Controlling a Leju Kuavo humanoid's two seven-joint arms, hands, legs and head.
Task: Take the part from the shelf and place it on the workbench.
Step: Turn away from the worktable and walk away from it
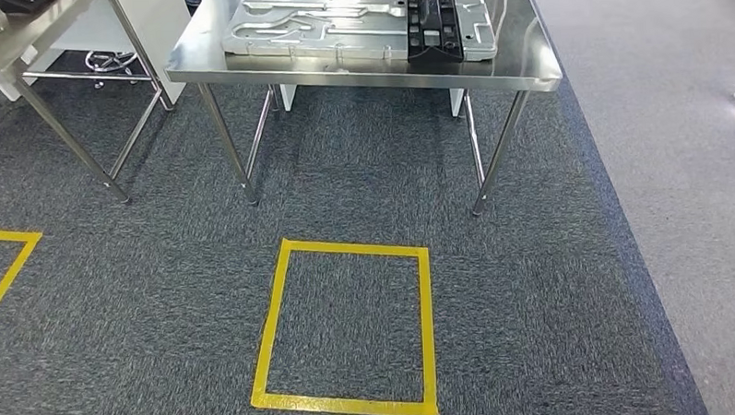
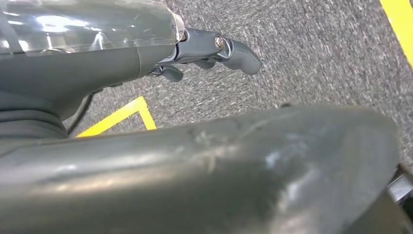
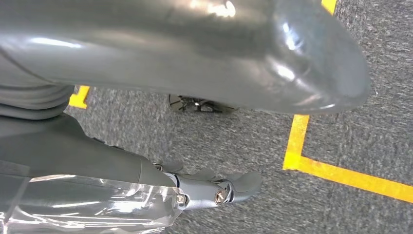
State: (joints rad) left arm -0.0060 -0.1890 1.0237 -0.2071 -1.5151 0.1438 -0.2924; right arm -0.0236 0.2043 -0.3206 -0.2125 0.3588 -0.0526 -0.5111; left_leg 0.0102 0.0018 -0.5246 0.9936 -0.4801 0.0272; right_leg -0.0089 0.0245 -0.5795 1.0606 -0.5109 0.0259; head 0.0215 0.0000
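Head view: a stainless-steel workbench (image 1: 359, 71) stands on dark grey carpet (image 1: 363, 171), its legs planted just beyond a rectangle of yellow floor tape (image 1: 274, 323). On the bench top lies a flat, pale grey metal part (image 1: 339, 28) with raised ribs and cut-outs, and a black component (image 1: 431, 16) rests on the end of the part farther from the second table. That second steel table (image 1: 26, 44) stands beside the workbench, well apart from the tape rectangle, with a corner of another yellow tape outline (image 1: 11, 266) on the floor in front of it. A lighter grey strip of floor (image 1: 676, 160) borders the carpet on the workbench's other side.

Left wrist view: the left hand (image 2: 214, 51) hangs above the carpet, near a yellow tape corner, holding nothing; its thumb sticks out and the darker fingers curl loosely beneath it.

Right wrist view: the right hand (image 3: 219, 187) likewise hangs over the carpet beside a yellow tape corner, empty, with the thumb extended; how its other fingers lie cannot be told.
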